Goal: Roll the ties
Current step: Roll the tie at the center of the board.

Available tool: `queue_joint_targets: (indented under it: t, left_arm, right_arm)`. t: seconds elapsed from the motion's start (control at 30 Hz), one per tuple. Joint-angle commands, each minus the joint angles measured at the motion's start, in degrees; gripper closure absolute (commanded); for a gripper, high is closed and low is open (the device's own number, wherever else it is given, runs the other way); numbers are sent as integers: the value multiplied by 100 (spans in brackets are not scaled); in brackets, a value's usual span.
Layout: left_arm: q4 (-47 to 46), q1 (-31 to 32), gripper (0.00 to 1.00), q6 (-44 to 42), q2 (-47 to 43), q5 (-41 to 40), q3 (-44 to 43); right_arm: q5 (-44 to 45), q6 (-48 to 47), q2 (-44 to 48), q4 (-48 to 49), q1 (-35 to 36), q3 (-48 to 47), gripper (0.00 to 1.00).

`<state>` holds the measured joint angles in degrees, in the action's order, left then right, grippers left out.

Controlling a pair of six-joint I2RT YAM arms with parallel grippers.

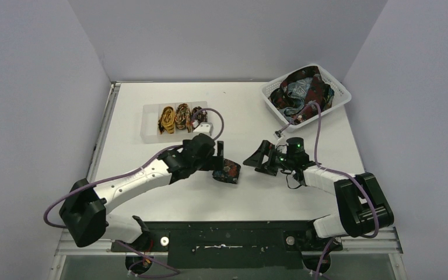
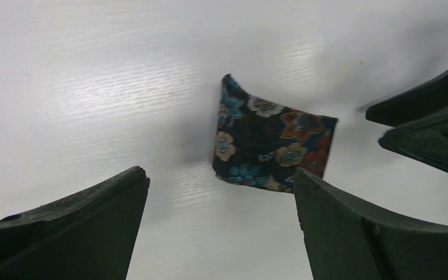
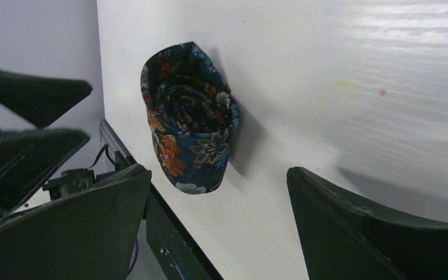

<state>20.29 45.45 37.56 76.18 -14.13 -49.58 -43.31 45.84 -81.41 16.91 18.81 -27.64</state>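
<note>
All places are given from the rolled tie (image 1: 226, 171), a dark navy coil printed with orange, teal and cream flowers, which is set on the white table (image 1: 256, 116) near its middle. Well to the left of the rolled tie and farther back, a clear tray (image 1: 149, 133) is seen, in which three coiled ties (image 1: 181, 116) are laid side by side: mustard, brown and dark.

Just left of the rolled tie and slightly behind it, the left gripper (image 1: 219, 153) is held. Its fingers (image 2: 64, 224) are spread wide, nothing is clamped between them, and the coil is seen lying free on the table beyond their tips.

To the right of the rolled tie, apart from it, the right gripper (image 1: 261, 156) is pointed toward it. Its jaws are likewise spread wide and nothing is held. In the right wrist view the coil's spiral end is shown beyond the fingers (image 3: 379, 233).

Well to the right of the rolled tie, toward the far wall, a white lattice basket (image 1: 341, 98) is placed, in which loose ties (image 1: 303, 87) are heaped.
</note>
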Motion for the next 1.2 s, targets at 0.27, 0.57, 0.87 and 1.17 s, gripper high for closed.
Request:
queue_joint_targets:
  t: [0.27, 0.57, 0.87, 1.17]
  left_arm:
    - [-2445, -1408, 6, -172, 215, 3236, 721]
    - [-2957, -1607, 6, -403, 1131, 3952, 645]
    - [-3750, -1618, 9, -317, 1657, 4724, 593]
    - [-3026, -1618, 10, -1022, 2136, 5361, -115]
  right_arm:
    - [-360, 96, -826, 1097, 674, -343, 11]
    - [-482, 173, -1423, 1591, 716, -437, 16]
    - [-671, -362, -1744, 1293, 720, -616, 46]
    - [-832, -1686, -1974, 350, 719, -1112, 58]
